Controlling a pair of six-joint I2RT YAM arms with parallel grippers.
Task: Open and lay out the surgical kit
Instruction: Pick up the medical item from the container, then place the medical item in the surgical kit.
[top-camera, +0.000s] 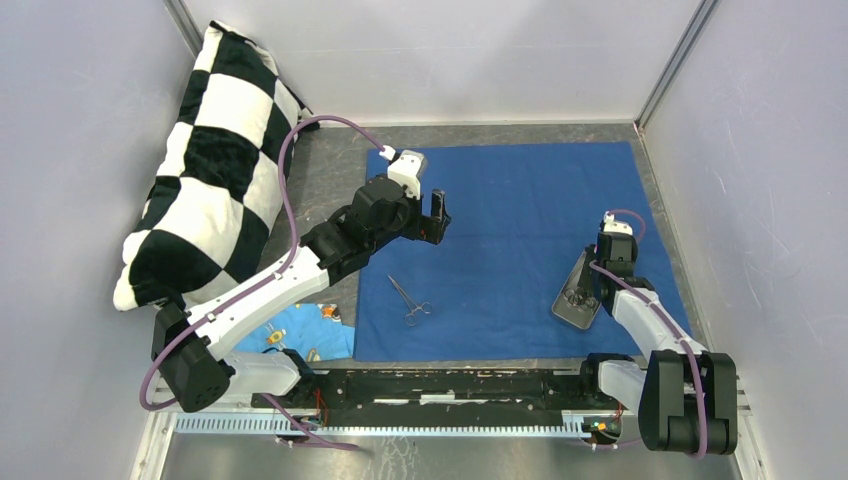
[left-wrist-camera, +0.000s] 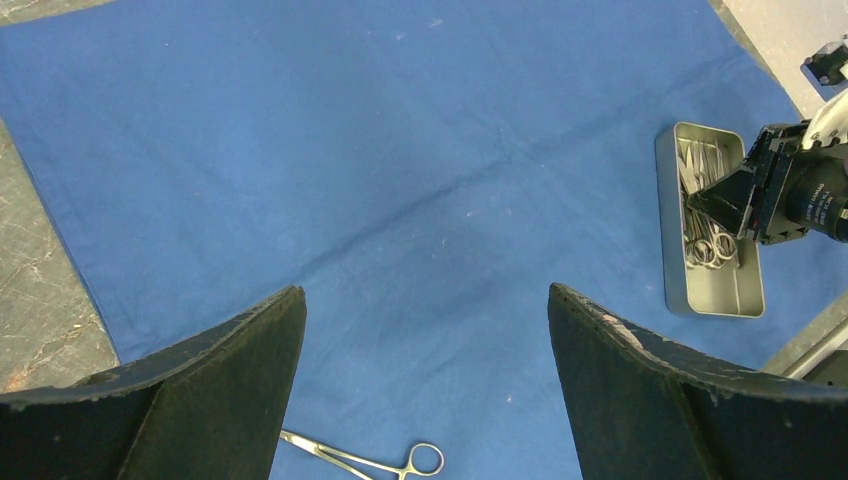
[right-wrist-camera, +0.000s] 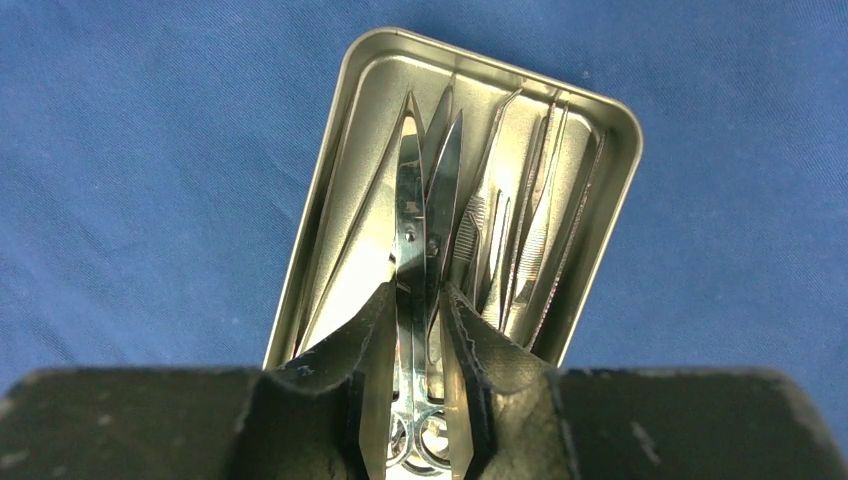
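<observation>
Over at the right edge of the dark blue cloth (top-camera: 520, 230), which lies spread flat on the counter (top-camera: 330, 165), sits the steel tray (right-wrist-camera: 315, 220), a shallow rectangular tin with rounded corners and a thin raised rim. Your right gripper (right-wrist-camera: 417, 305) is down inside it, jaws narrow and straddling the shanks of the scissors (right-wrist-camera: 412, 200) just above the finger rings; whether the pads actually pinch the metal cannot be told from these views. Beside the scissors lie tweezers (right-wrist-camera: 535, 245) with ribbed grips, overlapping one another. Your left gripper (left-wrist-camera: 425, 292) hangs wide open above bare cloth, holding nothing, with one ring-handled forceps (left-wrist-camera: 365, 462) already laid out below it.

Expect these instruments to be light, rigid and slick: polished steel slides easily on steel, and thin shafts may pivot or slip in a narrow pinch. Take each one across its flat sides near the pivot or the ribbed grip, not at the points. The tray looks light enough to skid on the cloth if you push against its wall. The cloth is soft and may bunch if a fingertip snags it
</observation>
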